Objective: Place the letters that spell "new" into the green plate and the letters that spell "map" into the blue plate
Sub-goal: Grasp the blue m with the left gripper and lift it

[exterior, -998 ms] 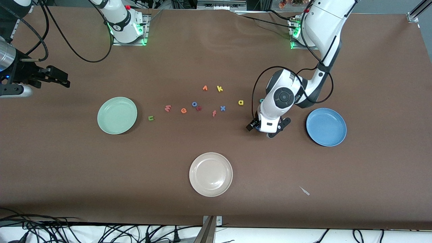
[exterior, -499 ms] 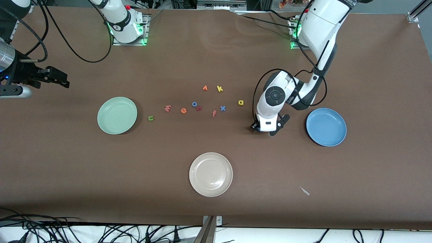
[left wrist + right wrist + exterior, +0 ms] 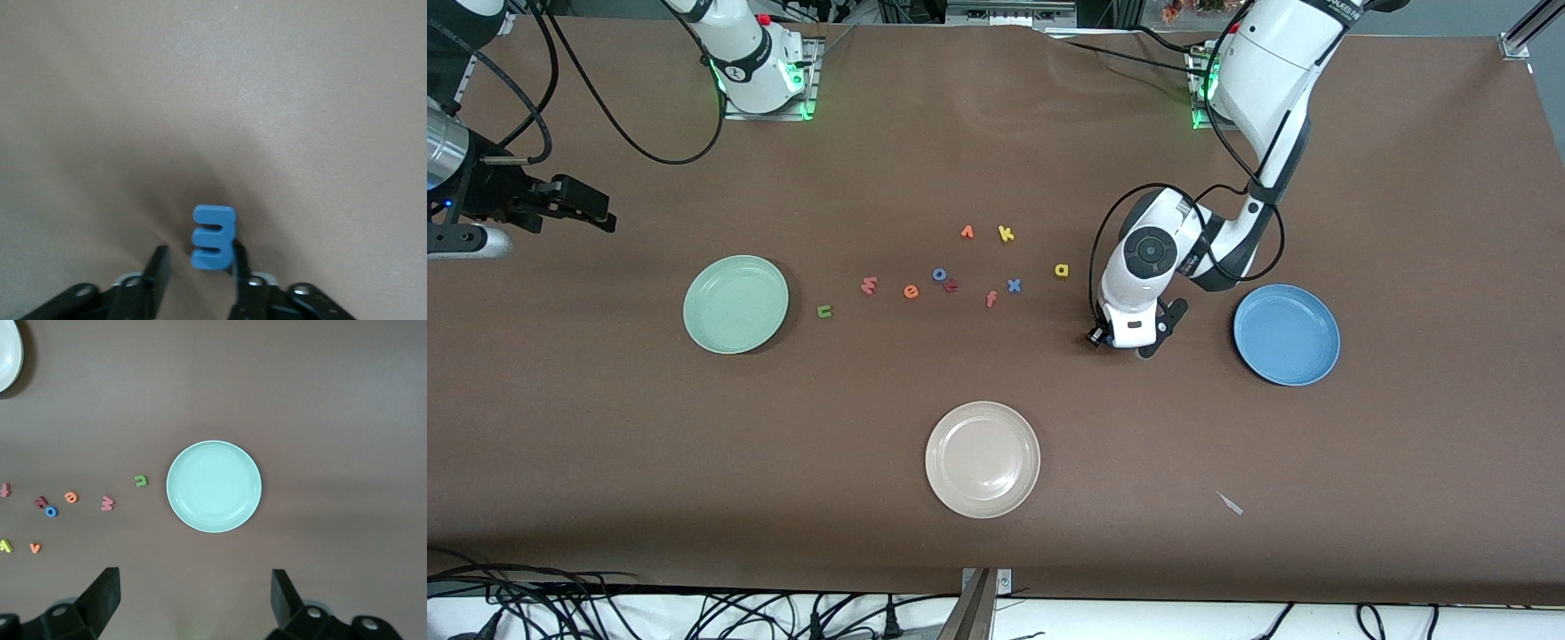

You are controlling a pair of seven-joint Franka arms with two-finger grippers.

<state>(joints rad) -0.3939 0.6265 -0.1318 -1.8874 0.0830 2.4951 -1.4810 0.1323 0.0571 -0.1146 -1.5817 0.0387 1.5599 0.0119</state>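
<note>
I have the left gripper (image 3: 1116, 340) down at the brown worktop (image 3: 1405, 489), between the yellow foam a (image 3: 1061, 270) and the round medium-blue plate (image 3: 1286, 334), just beside that plate toward the right arm's end. In the left wrist view the small blue foam m (image 3: 213, 237) sits between the black fingers (image 3: 157, 270); one finger looks pressed against the letter's edge and the other stands a little off it, so I would call the fingers closing in on the m, though I cannot be sure the grip is firm.

The right gripper (image 3: 591, 213) waits in the air over the worktop's right-arm end, above the round pale mint-green plate (image 3: 735, 304), with its fingers spread wide and nothing between them.

Both plates lie bare. The green foam n (image 3: 824, 310) lies just beside the green plate toward the middle of the worktop, then the pinkish-red foam w (image 3: 869, 284) and the orange foam e (image 3: 911, 292) in a loose row. Next come a blue ring-shaped letter (image 3: 940, 274), a dark red letter (image 3: 951, 285), a pinkish-red f (image 3: 991, 299) and a blue x (image 3: 1014, 285). An orange letter (image 3: 967, 232) and a yellow k (image 3: 1006, 234) lie farther from the front camera. A cream-white plate (image 3: 983, 459) sits nearest that camera.
</note>
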